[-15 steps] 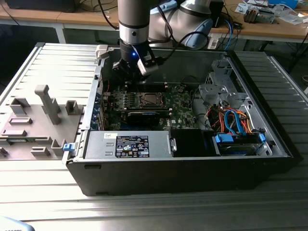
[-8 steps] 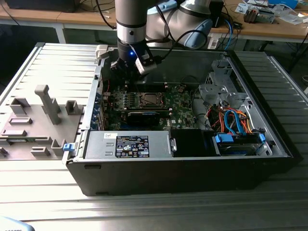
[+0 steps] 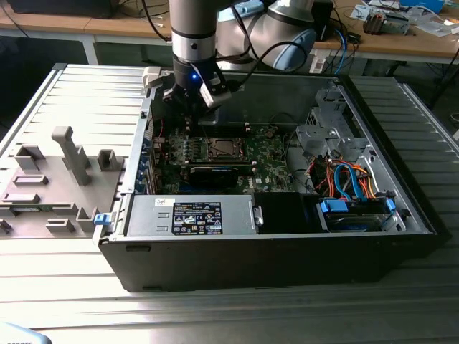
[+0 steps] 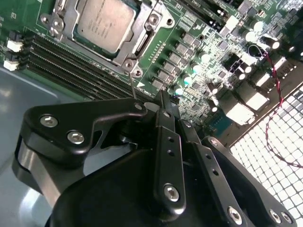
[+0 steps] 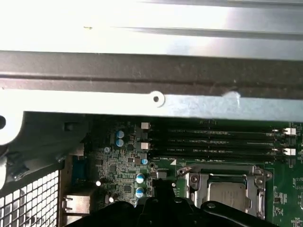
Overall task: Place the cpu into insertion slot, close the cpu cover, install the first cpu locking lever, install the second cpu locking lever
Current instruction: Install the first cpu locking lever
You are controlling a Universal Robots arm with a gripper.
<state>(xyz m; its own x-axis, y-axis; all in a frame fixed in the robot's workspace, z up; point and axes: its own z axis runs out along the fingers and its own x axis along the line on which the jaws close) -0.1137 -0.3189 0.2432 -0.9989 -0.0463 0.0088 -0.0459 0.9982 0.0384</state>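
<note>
One tool (image 4: 163,101) beside covered cpu (image 4: 104,23)

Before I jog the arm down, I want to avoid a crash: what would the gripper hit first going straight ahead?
Probably the green board beside the chip socket; the gripper points there, though depth is unclear.

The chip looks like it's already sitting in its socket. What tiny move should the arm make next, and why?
Probably ease the pincer onto the thin locking lever. The cpu lies in its socket with the cpu cover down around its edges, yet that lever seems to stick out free from the socket corner, right by the pincer's tip.
</note>
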